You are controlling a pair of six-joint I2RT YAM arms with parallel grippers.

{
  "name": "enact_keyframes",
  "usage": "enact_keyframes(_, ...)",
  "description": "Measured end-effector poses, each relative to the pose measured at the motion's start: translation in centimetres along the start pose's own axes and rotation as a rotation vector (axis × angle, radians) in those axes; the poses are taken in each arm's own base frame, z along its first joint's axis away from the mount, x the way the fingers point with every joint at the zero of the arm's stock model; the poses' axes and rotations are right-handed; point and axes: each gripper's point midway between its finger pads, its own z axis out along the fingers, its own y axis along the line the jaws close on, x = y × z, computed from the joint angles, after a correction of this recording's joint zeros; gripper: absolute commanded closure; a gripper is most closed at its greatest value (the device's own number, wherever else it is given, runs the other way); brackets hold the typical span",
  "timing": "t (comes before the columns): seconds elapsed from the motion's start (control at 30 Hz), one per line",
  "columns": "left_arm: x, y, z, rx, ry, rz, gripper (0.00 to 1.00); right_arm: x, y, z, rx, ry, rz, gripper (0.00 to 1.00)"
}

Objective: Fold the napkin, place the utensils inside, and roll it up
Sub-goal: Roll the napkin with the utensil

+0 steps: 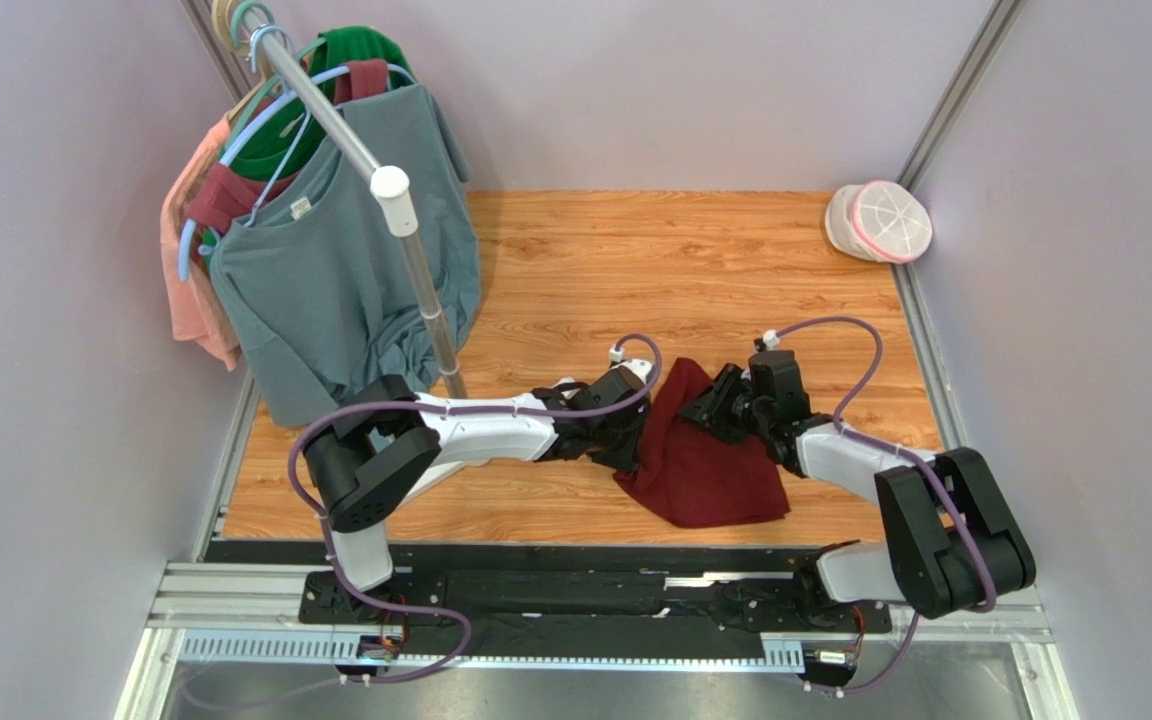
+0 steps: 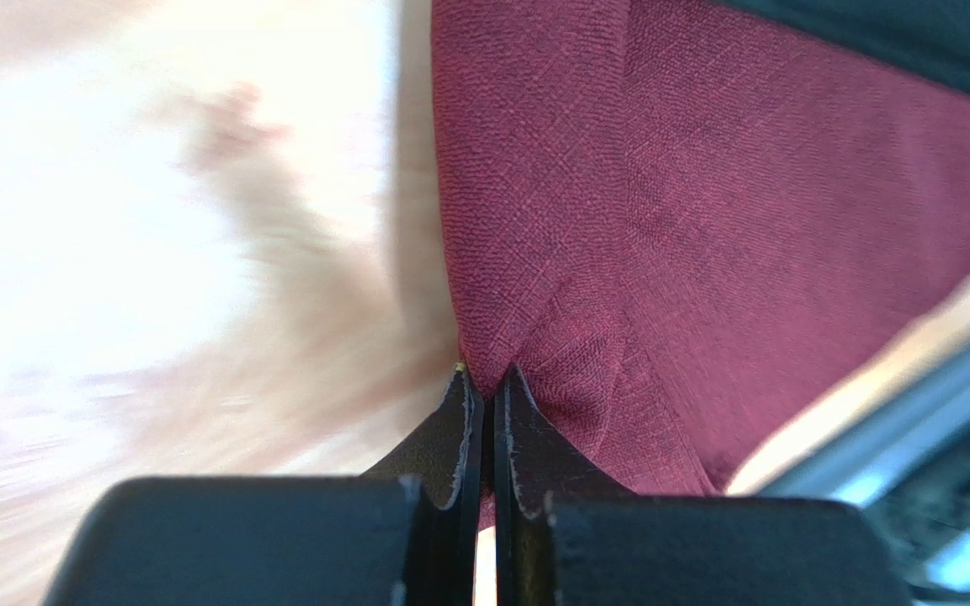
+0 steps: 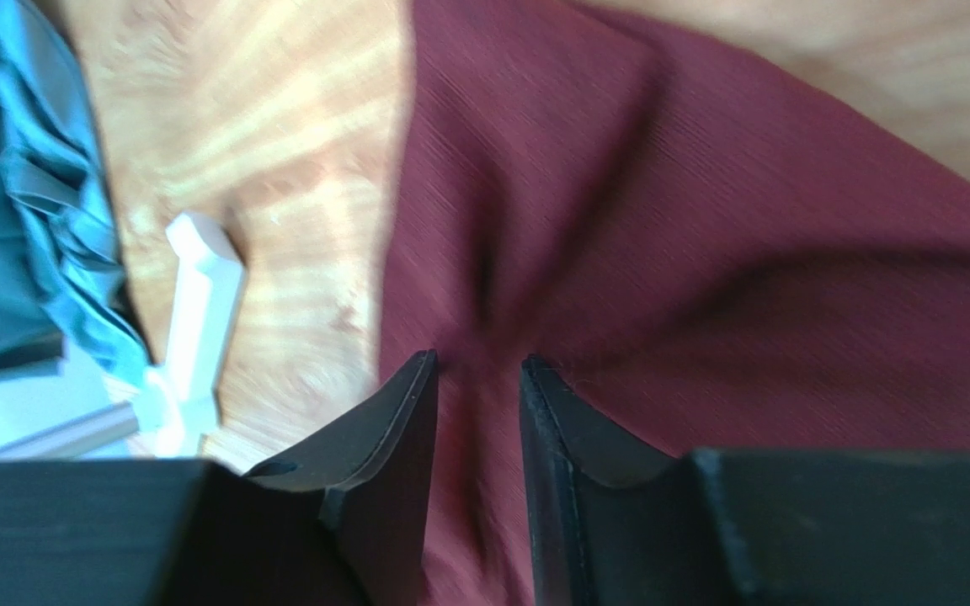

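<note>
1. Left gripper (image 2: 486,383): fingers pressed together on a pinch of the napkin (image 2: 705,227). The cloth puckers at the tips and spreads out ahead of them and to their right.
2. Right gripper (image 3: 479,369): fingers parted and opening, with the creased napkin below them. Creases run beneath the gap, so we record it as not gripping the cloth.
3. Napkin, overhead view: dark red and crumpled. Its upper edge is gathered between the two grippers, which face each other close together. The bulk lies on the table (image 1: 657,255) on the near side of both.
4. Rack base (image 3: 199,309): white, on the wood to the left of the right gripper's fingers, apart from the napkin's edge.
5. Shirt (image 1: 334,278): grey-blue, hanging from the rack, beyond the left gripper's arm.
6. Round box (image 1: 880,221): white and pink, well beyond the right gripper, at the table's far corner.
</note>
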Motion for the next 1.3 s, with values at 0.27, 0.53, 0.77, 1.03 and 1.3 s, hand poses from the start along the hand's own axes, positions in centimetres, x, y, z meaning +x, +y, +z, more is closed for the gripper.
enact_keyframes(0.27, -1.1, 3.3, -1.7, -0.249, -0.019, 0.238, 1.00, -0.3, 1.8, -1.8, -0.026, 0.021, -0.026, 0.61)
enact_keyframes(0.53, -0.6, 2.4, -2.6, -0.414, -0.017, 0.510, 1.00, -0.8, 5.0, -2.4, -0.117, 0.043, 0.020, 0.58)
enact_keyframes(0.77, 0.4, 1.5, -2.3, -0.491, -0.010, 0.655, 1.00, 0.3, 5.4, -0.9, -0.141, 0.109, 0.082, 0.57)
enact_keyframes(1.03, 0.8, 1.1, -2.5, -0.508, -0.002, 0.703, 1.00, 1.1, 5.7, -0.6, -0.149, 0.129, 0.090, 0.56)
enact_keyframes(1.3, 0.8, 0.6, -2.4, -0.527, 0.007, 0.736, 1.00, 1.2, 4.5, -1.6, -0.102, 0.093, 0.082, 0.55)
